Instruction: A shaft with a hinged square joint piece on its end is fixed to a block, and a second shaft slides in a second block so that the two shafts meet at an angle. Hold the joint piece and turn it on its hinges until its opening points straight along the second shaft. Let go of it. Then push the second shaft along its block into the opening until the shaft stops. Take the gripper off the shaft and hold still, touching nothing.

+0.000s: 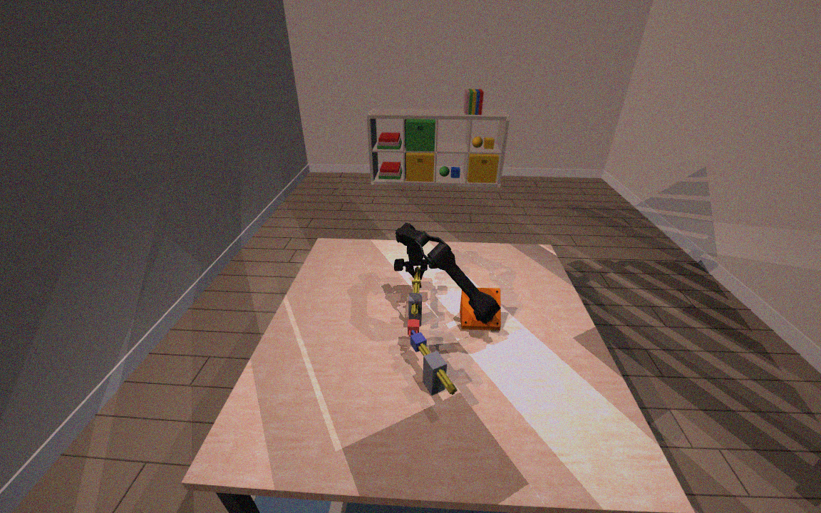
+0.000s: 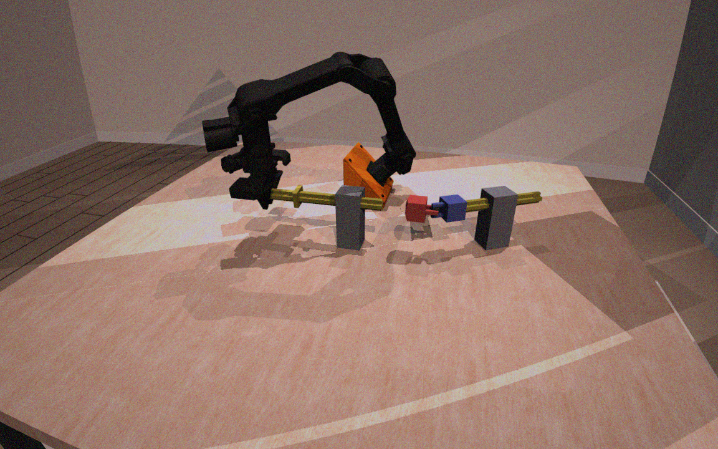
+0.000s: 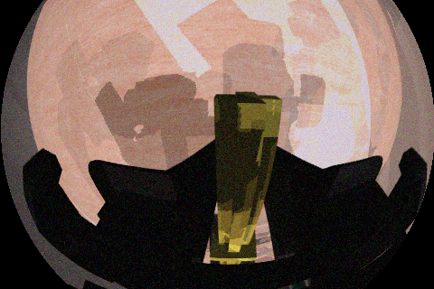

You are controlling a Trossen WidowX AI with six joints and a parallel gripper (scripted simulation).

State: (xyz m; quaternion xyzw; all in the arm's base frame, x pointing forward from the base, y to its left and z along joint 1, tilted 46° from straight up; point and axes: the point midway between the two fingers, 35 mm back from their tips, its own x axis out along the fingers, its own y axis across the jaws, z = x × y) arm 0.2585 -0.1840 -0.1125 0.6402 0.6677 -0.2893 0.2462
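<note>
My gripper point(image 1: 417, 273) point(image 2: 267, 199) point(image 3: 239, 144) is shut on the far end of the yellow second shaft point(image 1: 416, 286) point(image 2: 316, 197) point(image 3: 246, 144), beyond its collar. This shaft runs through the grey second block point(image 1: 412, 315) point(image 2: 349, 220). Its other end stops a short gap from the red square joint piece point(image 1: 413, 326) point(image 2: 416, 208). The red piece looks roughly in line with this shaft; its opening is hidden. It is hinged to the blue piece point(image 1: 418, 341) point(image 2: 452, 207) on the yellow first shaft point(image 1: 446, 381) point(image 2: 530, 197), which sits at an angle in the other grey block point(image 1: 432, 375) point(image 2: 497, 220).
The arm's orange base point(image 1: 470, 318) point(image 2: 354, 170) stands beside the second block, and the arm arches above the table point(image 1: 260, 439) point(image 2: 239, 363). A shelf point(image 1: 437, 117) with coloured boxes stands far off at the back wall.
</note>
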